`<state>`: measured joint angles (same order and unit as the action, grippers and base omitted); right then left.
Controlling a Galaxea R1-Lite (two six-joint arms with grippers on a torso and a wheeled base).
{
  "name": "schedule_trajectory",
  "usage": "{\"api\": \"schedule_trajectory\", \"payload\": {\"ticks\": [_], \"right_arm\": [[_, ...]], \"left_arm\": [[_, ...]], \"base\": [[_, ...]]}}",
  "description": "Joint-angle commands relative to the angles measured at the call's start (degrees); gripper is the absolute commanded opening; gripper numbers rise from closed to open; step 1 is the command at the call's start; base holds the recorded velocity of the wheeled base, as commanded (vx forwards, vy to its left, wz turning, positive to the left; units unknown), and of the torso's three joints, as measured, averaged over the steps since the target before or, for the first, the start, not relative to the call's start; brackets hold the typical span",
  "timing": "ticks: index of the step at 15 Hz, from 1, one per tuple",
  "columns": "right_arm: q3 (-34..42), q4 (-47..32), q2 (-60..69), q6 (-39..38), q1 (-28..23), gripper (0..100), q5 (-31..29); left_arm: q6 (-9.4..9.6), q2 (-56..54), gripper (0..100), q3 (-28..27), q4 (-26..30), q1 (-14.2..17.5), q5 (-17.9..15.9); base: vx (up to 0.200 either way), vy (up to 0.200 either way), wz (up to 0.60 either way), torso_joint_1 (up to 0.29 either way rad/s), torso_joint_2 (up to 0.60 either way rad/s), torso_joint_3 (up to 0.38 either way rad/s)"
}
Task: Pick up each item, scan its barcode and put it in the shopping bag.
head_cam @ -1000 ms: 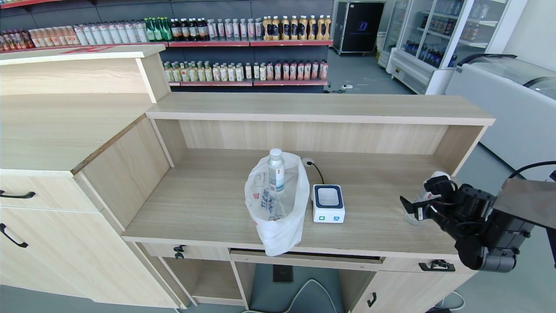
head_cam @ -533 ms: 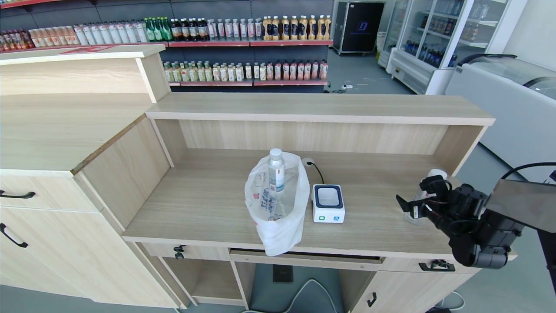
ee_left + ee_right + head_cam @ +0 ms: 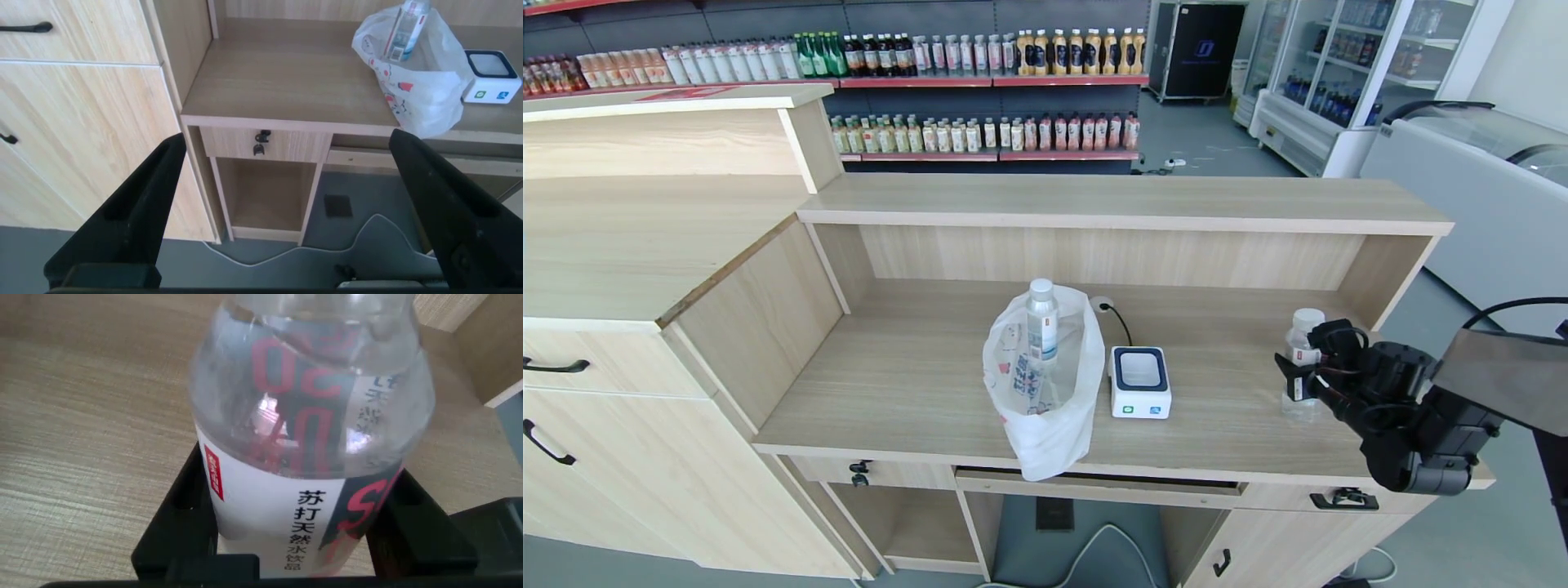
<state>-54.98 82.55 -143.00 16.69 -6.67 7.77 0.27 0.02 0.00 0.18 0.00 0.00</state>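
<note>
Right wrist view: your right gripper (image 3: 298,539) has its fingers pressed to both sides of the water bottle (image 3: 310,416), which stands upright on the counter (image 3: 915,384) well right of the scanner (image 3: 1140,381). Shopping bag (image 3: 1045,408) sits just left of the scanner with a second bottle (image 3: 1041,322) inside. Your left gripper (image 3: 288,140) gapes wide, empty, well left of the scanner.

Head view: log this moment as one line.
right gripper: shut on bottle, upright at right end of counter | left gripper: open, off counter | bag: second bottle inside | scanner: beside bag
</note>
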Motion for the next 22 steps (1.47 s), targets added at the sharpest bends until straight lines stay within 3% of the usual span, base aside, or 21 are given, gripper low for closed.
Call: {"api": "schedule_trajectory", "payload": {"ticks": [1, 4, 6, 9, 10, 12, 14, 17, 22], "right_arm": [[0.2, -0.5, 1.0, 0.1, 0.3, 0, 0.0], [2.6, -1.8, 2.6, 0.0, 0.4, 0, -0.1], [1.9, -4.2, 6.7, -4.1, 0.9, 0, 0.0], [0.8, -18.2, 20.5, -15.9, 3.8, 0, 0.1], [-1.3, -31.3, 31.1, -23.5, 6.1, 0, 3.4], [-3.9, -44.3, 42.4, -29.5, 7.9, 0, 10.5], [-5.8, -51.6, 50.5, -34.4, 9.0, 0, 21.6], [-5.8, -58.6, 58.5, -35.1, 11.1, 0, 36.1], [-6.4, -68.1, 66.5, -35.1, 17.9, 0, 41.8]], "left_arm": [[0.0, 0.0, 100, 0.0, 0.0, 0.0, 0.0], [0.0, 0.0, 100, 0.0, 0.0, 0.0, 0.0], [0.0, 0.0, 100, 0.0, 0.0, 0.0, 0.0], [0.0, 0.0, 100, 0.0, 0.0, 0.0, 0.0], [0.0, 0.0, 100, 0.0, 0.0, 0.0, 0.0], [0.0, 0.0, 100, 0.0, 0.0, 0.0, 0.0], [0.0, 0.0, 100, 0.0, 0.0, 0.0, 0.0], [0.0, 0.0, 100, 0.0, 0.0, 0.0, 0.0], [0.0, 0.0, 100, 0.0, 0.0, 0.0, 0.0]], "base": [[0.0, 0.0, 0.0, 0.0, 0.0, 0.0], [0.0, 0.0, 0.0, 0.0, 0.0, 0.0], [0.0, 0.0, 0.0, 0.0, 0.0, 0.0], [0.0, 0.0, 0.0, 0.0, 0.0, 0.0], [0.0, 0.0, 0.0, 0.0, 0.0, 0.0], [0.0, 0.0, 0.0, 0.0, 0.0, 0.0], [0.0, 0.0, 0.0, 0.0, 0.0, 0.0], [0.0, 0.0, 0.0, 0.0, 0.0, 0.0], [0.0, 0.0, 0.0, 0.0, 0.0, 0.0]]}}
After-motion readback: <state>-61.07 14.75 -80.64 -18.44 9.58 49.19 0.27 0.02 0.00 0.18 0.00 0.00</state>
